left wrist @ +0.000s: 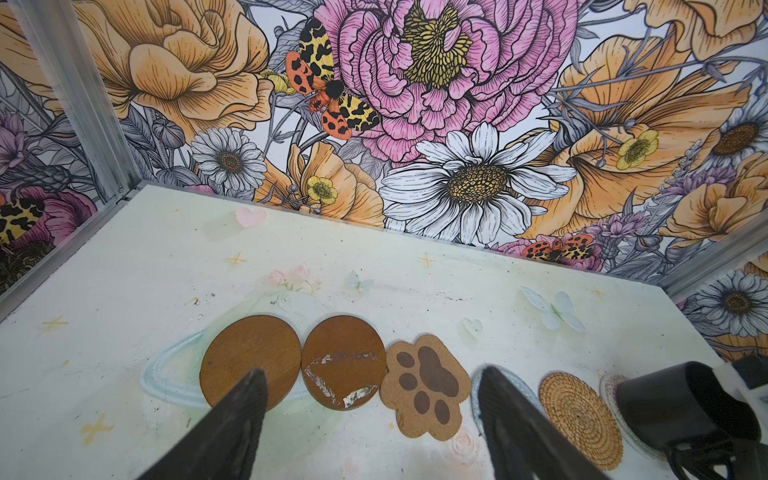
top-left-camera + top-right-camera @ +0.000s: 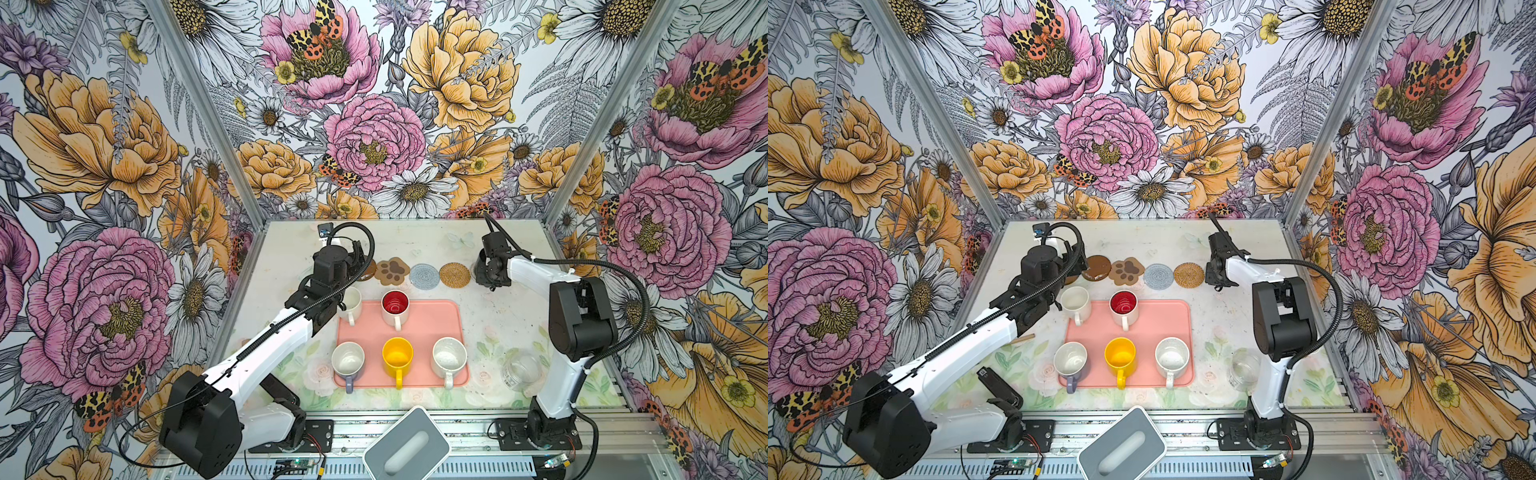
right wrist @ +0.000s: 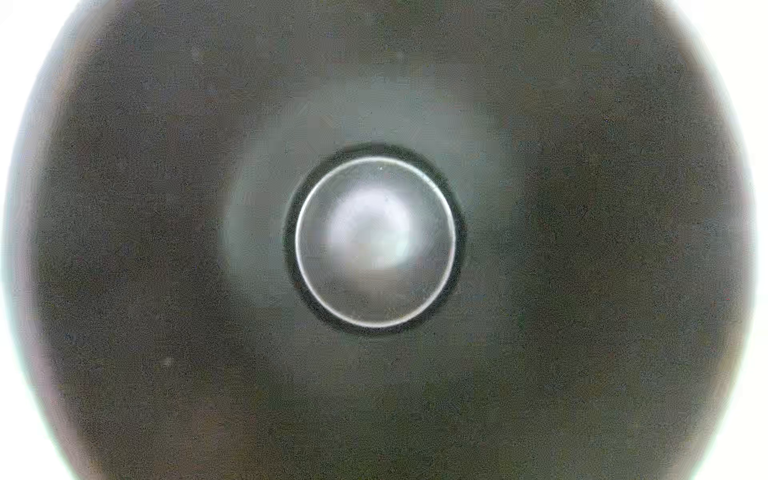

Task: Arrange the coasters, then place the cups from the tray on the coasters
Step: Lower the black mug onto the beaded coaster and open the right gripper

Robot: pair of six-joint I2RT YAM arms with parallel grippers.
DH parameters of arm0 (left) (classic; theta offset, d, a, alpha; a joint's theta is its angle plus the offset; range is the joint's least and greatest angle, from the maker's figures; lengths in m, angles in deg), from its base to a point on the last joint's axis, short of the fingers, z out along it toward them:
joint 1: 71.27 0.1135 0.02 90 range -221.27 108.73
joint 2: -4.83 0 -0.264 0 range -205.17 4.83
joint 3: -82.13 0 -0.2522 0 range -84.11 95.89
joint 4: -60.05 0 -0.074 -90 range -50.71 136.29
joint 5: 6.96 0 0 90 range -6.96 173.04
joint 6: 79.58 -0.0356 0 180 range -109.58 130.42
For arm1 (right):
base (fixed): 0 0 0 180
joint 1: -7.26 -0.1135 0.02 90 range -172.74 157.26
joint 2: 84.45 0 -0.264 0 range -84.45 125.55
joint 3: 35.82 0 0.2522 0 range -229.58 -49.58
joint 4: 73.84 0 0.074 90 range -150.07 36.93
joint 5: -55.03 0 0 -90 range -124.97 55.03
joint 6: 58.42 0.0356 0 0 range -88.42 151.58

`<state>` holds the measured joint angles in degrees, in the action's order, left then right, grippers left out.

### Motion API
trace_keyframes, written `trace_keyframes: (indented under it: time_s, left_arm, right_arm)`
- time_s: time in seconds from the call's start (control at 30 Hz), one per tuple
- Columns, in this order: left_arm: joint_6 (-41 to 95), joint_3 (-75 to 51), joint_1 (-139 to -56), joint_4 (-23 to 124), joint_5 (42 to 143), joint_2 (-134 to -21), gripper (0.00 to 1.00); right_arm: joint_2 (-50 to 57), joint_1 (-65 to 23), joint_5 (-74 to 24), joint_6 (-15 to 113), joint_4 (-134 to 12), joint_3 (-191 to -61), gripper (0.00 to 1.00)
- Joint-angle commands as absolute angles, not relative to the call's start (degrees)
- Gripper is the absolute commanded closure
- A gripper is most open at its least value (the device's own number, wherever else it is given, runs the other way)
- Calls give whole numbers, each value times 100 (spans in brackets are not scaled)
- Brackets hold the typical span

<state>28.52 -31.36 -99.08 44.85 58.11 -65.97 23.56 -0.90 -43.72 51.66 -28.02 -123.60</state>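
Black mug point(image 1: 681, 401) at the right gripper point(image 2: 491, 274); five left.
Whether its jaws clamp the mug I cannot tell; it sits at the pale woven coaster point(image 1: 607, 384) ending the finished coaster row point(image 2: 424, 275). The left gripper point(image 1: 370, 374) hangs spread, empty, over that row. Five cups point(image 2: 397, 355) wait on the pink tray point(image 2: 440, 332).

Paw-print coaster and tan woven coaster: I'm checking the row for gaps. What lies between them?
One grey-blue round coaster, beside the paw-print coaster and the tan woven coaster; both top views show it.
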Motion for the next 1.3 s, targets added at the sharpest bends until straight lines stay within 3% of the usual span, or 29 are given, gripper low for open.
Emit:
trace_keyframes:
  time_s: [0.0, 0.37, 0.47, 0.63, 0.97, 1.27]
  left_arm:
    - [2936, -3250, -9827, 4530, 5923, -6452, 19]
    - [2953, -3262, -9825, 4538, 5940, -6426, 19]
    - [2950, -3278, -9825, 4530, 5939, -6413, 19]
    - [2966, -3289, -9825, 4541, 5940, -6403, 19]
    - [2959, -3297, -9815, 4532, 5931, -6382, 19]
    - [2966, -3296, -9815, 4523, 5990, -6368, 19]
  right_arm:
    - [2234, -40, -4492, 5198, -2281, -12200, 100]
    - [2337, -39, -4403, 5232, -2272, -12156, 100]
    - [2341, -39, -4402, 5261, -2281, -12156, 80]
    - [2301, -40, -4416, 5267, -2279, -12132, 62]
    - [1940, -38, -4460, 5254, -2281, -12066, 52]
    - [743, -43, -4400, 5414, -2228, -11972, 47]
